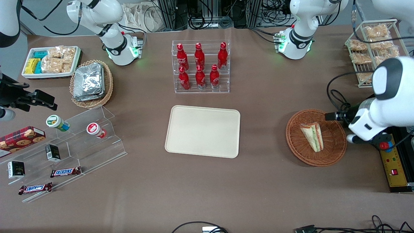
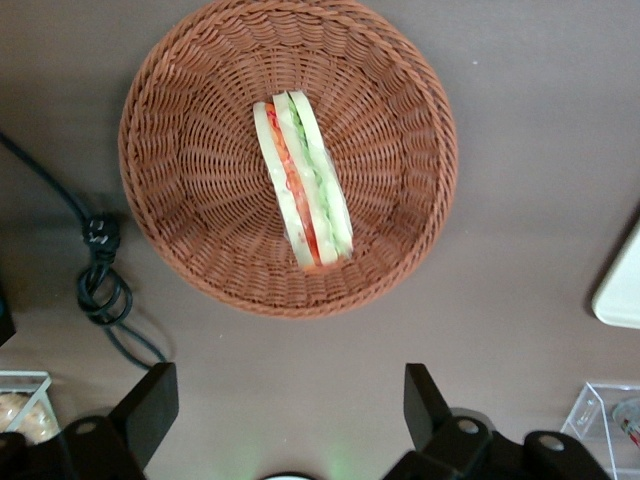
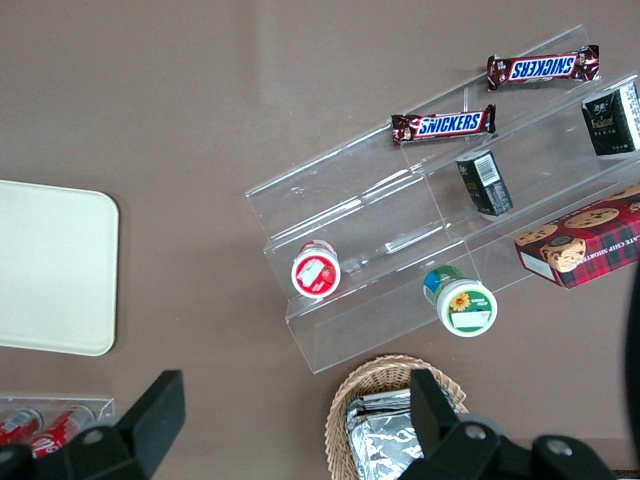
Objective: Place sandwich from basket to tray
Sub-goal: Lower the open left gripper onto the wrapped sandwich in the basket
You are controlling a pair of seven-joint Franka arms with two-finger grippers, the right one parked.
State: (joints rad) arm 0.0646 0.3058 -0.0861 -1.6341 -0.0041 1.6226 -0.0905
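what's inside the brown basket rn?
One wrapped sandwich lies in the basket, nothing else on the visible weave. The weave under the sandwich is covered. The gripper hangs open above the table beside the basket, holding nothing.

Arm (image 1: 386,97): we see white rounded shells with a black oval panel
Base (image 1: 296,42): white, black band, green light
Gripper (image 2: 290,420): above the table beside the basket; black fingers (image 2: 150,405) spread apart, round screws

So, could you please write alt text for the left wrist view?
A wrapped sandwich lies in a round reddish-brown wicker basket on a brown table, seen from above. The open pincer hovers above the table beside the basket, holding nothing.
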